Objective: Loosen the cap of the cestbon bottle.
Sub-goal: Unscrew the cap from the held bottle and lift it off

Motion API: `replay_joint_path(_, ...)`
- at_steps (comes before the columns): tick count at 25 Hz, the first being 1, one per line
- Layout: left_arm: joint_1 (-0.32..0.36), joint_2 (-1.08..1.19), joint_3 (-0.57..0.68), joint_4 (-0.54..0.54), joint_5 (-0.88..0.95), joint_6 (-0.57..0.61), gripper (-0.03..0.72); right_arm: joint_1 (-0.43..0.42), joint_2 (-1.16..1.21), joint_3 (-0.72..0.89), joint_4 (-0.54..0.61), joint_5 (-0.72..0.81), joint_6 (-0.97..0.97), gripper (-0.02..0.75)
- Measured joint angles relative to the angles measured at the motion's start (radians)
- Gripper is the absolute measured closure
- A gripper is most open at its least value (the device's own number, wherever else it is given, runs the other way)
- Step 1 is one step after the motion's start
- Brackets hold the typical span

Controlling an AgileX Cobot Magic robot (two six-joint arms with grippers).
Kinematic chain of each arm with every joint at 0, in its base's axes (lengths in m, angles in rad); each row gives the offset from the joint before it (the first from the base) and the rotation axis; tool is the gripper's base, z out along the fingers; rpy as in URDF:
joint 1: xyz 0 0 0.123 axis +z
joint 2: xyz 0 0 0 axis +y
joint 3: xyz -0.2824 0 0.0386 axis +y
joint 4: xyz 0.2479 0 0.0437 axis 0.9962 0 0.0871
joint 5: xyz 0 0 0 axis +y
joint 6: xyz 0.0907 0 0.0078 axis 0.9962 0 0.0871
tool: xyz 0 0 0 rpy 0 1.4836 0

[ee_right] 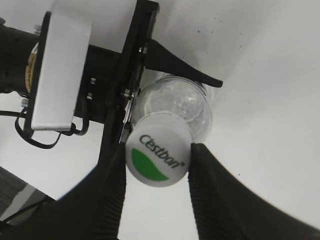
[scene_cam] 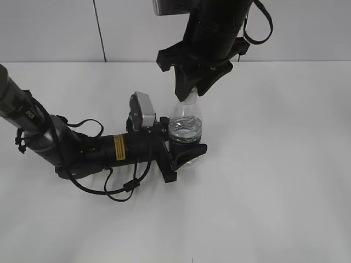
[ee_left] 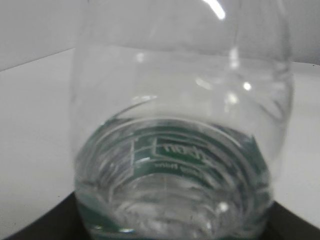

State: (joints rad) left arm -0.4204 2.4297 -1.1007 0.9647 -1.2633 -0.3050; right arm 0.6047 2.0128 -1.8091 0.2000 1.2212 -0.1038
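Observation:
The cestbon bottle (scene_cam: 185, 129) stands upright at the table's middle, clear with a dark green label band low down. My left gripper (scene_cam: 184, 153) is shut on its lower body from the left; the left wrist view shows the bottle (ee_left: 180, 125) filling the frame. My right gripper (scene_cam: 190, 96) comes down from above and is shut on the cap (ee_right: 158, 155), a white round cap with a green leaf mark and "Cestbon" print, with one black finger on each side. In the exterior view the cap is mostly hidden by the fingers.
The white table (scene_cam: 274, 164) spreads all round. The left arm (scene_cam: 82, 148) with its cables lies low across the table's left side. The right arm (scene_cam: 214, 27) hangs from the top middle. A wall (scene_cam: 55, 27) runs along the back.

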Motion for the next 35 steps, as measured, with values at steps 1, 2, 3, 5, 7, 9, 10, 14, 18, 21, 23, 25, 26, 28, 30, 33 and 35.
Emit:
replay_joint_path(1,0.000,0.000,0.000,0.000,0.000,0.000,0.287,0.000,0.000,0.000,0.000,0.000,-0.019,0.442)
replay_joint_path(2,0.000,0.000,0.000,0.000,0.000,0.000,0.287,0.000,0.000,0.000,-0.001,0.000,-0.041,0.442)
replay_joint_path(3,0.000,0.000,0.000,0.000,0.000,0.000,0.287,0.000,0.000,0.000,-0.001,0.000,-0.055,0.442)
replay_joint_path(5,0.000,0.000,0.000,0.000,0.000,0.000,0.287,0.000,0.000,0.000,-0.002,0.000,-0.094,0.442)
replay_joint_path(7,0.000,0.000,0.000,0.000,0.000,0.000,0.287,0.000,0.000,0.000,-0.002,0.000,-0.185,0.442)
replay_joint_path(9,0.000,0.000,0.000,0.000,0.000,0.000,0.287,0.000,0.000,0.000,-0.003,0.000,-0.305,0.442)
replay_joint_path(10,0.000,0.000,0.000,0.001,0.000,0.000,0.287,0.000,0.000,0.000,-0.003,0.000,-0.383,0.442)
replay_joint_path(14,0.000,0.000,0.000,0.003,-0.001,0.002,0.287,0.000,0.000,0.000,-0.005,-0.001,-0.697,0.442)
replay_joint_path(18,0.000,0.000,0.000,0.004,-0.001,0.004,0.287,0.000,0.000,-0.001,-0.008,-0.004,-0.949,0.442)
replay_joint_path(21,0.000,0.000,0.000,0.005,-0.001,0.004,0.287,0.000,0.000,-0.003,-0.011,-0.005,-1.144,0.442)
replay_joint_path(23,0.000,0.000,0.000,0.005,-0.001,0.005,0.287,0.000,0.000,-0.003,-0.013,-0.006,-1.248,0.442)
replay_joint_path(25,0.000,0.000,0.000,0.005,-0.001,0.006,0.287,0.000,0.000,-0.003,-0.015,-0.007,-1.354,0.442)
replay_joint_path(26,0.000,0.000,0.000,0.005,-0.001,0.006,0.287,0.000,0.000,-0.003,-0.016,-0.008,-1.396,0.442)
replay_joint_path(28,0.000,0.000,0.000,0.005,-0.001,0.007,0.287,0.000,0.000,-0.003,-0.017,-0.008,-1.479,0.442)
replay_joint_path(30,0.000,0.000,0.000,0.005,-0.001,0.007,0.287,0.000,0.000,-0.003,-0.018,-0.010,-1.540,0.442)
replay_joint_path(33,0.000,0.000,0.000,0.005,0.000,0.007,0.288,0.000,-0.001,-0.003,-0.018,-0.012,-1.630,0.442)
replay_joint_path(35,0.000,0.000,0.000,0.005,0.000,0.007,0.287,0.000,-0.001,-0.003,-0.019,-0.015,-1.676,0.442)
